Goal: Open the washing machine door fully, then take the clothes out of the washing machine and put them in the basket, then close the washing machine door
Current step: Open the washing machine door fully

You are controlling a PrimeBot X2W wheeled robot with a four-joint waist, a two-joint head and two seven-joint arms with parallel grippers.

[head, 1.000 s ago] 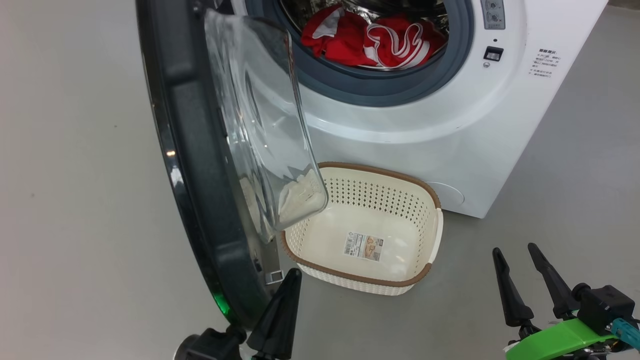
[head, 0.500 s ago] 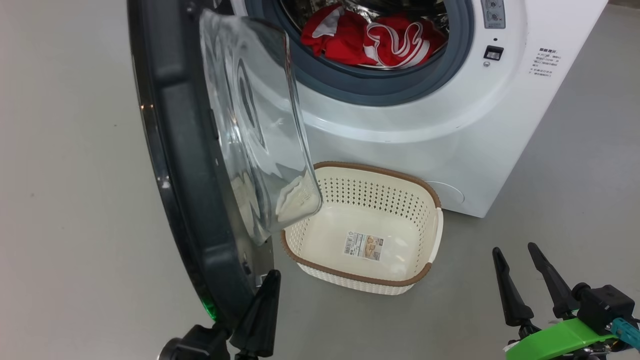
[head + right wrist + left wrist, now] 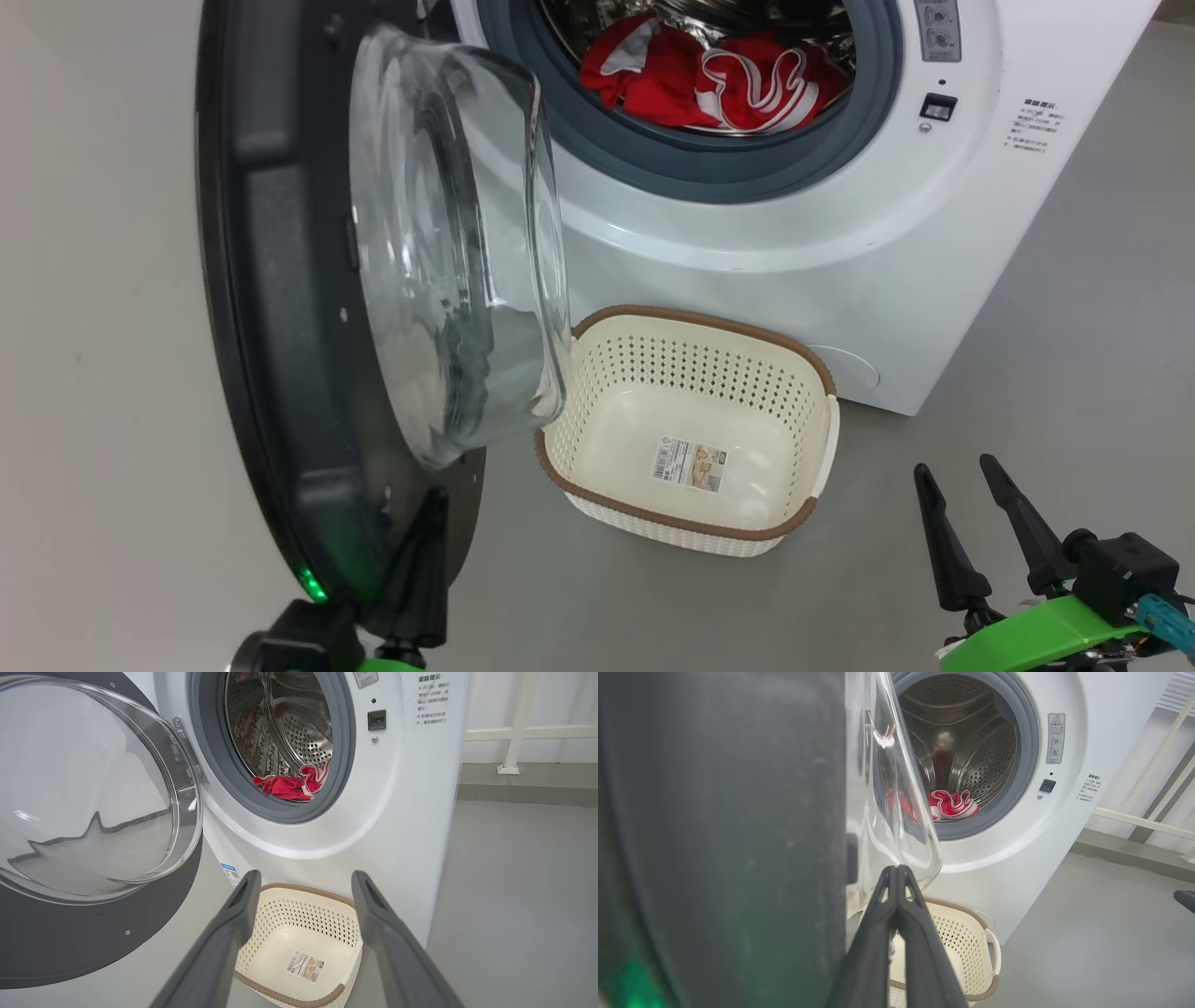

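L hand (image 3: 435,501) shut at door (image 3: 271,308), basket (image 3: 691,319) on grey floor (image 3: 1055,355), white rail (image 3: 551,731) behind

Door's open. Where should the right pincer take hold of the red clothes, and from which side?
I'd pinch the raised white-striped fold of the clothes, heaped at the front lip of the washing machine. Bring the open right pincer straight in from the front, slightly above; the door stands on the left.

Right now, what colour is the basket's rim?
Brown, on a cream-white basket; clearest in the head view.
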